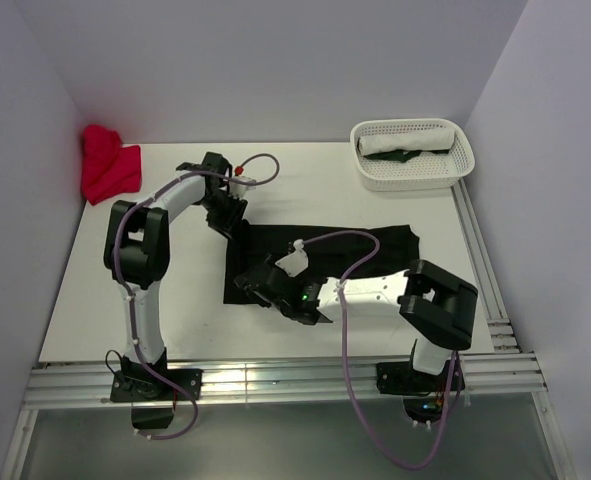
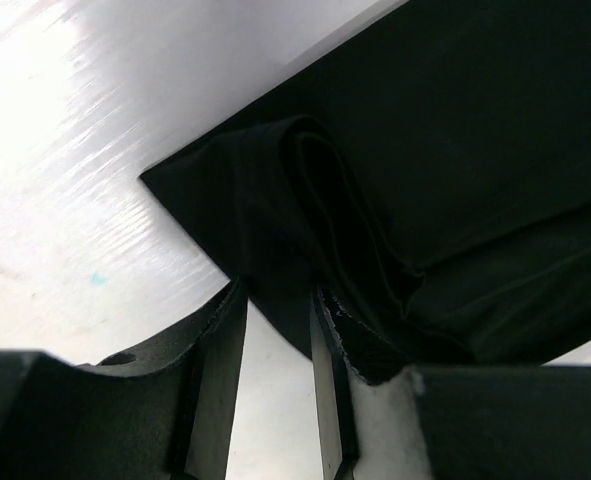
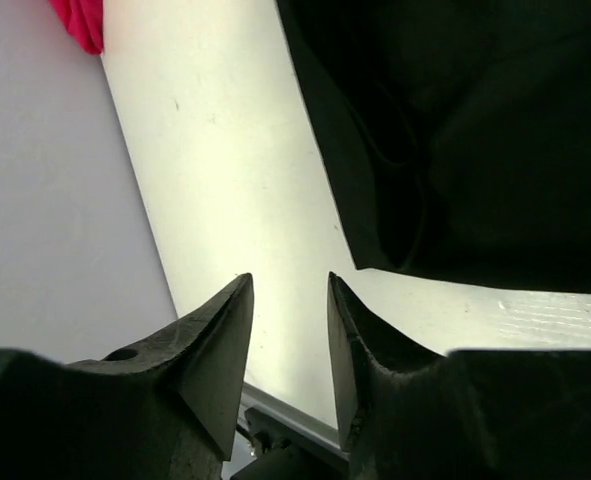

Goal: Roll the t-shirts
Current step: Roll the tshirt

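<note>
From above, we see the black t-shirt [image 1: 375,250] spread mid-bench [image 1: 190,272], the left end effector [image 1: 235,230] at its far-left corner and the right end effector [image 1: 248,283] at its near-left edge. In the left wrist view, the jaws stand narrowly apart, the folded corner reaching between them. In the right wrist view, the jaws stand apart, holding nothing, just beside the shirt.

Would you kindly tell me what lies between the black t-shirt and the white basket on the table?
Nothing lies there. In the top view, only a bare stretch of the table separates the black t-shirt from the white basket.
</note>
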You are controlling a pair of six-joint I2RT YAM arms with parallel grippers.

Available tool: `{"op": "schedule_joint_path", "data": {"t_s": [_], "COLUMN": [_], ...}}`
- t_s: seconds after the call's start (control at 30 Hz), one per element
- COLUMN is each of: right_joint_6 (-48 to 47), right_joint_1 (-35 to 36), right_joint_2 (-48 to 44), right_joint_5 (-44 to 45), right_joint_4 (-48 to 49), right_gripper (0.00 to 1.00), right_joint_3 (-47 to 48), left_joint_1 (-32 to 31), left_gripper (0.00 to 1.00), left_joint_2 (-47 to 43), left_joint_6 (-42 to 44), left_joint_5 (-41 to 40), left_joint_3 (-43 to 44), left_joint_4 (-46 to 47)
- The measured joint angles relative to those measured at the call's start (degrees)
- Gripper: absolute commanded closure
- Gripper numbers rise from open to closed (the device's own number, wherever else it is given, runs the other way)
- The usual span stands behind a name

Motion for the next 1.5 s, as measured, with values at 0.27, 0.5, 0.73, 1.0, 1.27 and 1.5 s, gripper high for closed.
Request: {"op": "schedule_joint_path", "data": {"t_s": [0.27,0.5,0.73,1.0,1.27,1.5], "right_joint_6": [-5.5,-10.0,-11.0,-10.5,-10.1,-12.2], "right_joint_1": [-0.4,-2.6,-3.8,-1.7,-0.3,-0.3], "right_joint_2": [1.8,8.8,13.8,13.9,13.9,13.8], "right_joint_5": [1.0,0.4,0.1,0.2,0.9,2.7], "right_joint_4": [-5.2,-7.8,-12.2,-15.6,-18.8,-26.3], "right_gripper": [0.71,0.75,0.78,0.80,0.80,0.65], "right_joint_3": [7.5,12.6,13.2,13.4,14.3,20.2], "left_joint_1": [-2.5,-3.8,-3.8,-3.8,-3.5,-0.2], "left_gripper": [0.62,0.60,0.53,0.50,0.42,0.38], "left_joint_2": [0.9,1.3,1.8,2.2,3.8,3.8], "left_joint_6": [-0.5,-0.4,-0.4,-0.2,0.3,0.5], "left_joint_5": [-0.5,-1.7,-2.4,-3.0,-2.6,2.6], "left_joint_3": [1.8,2.0,2.0,2.4,9.4,12.7], "left_joint_4": [0.5,0.7,0.9,0.8,-1.7,-3.8]}}
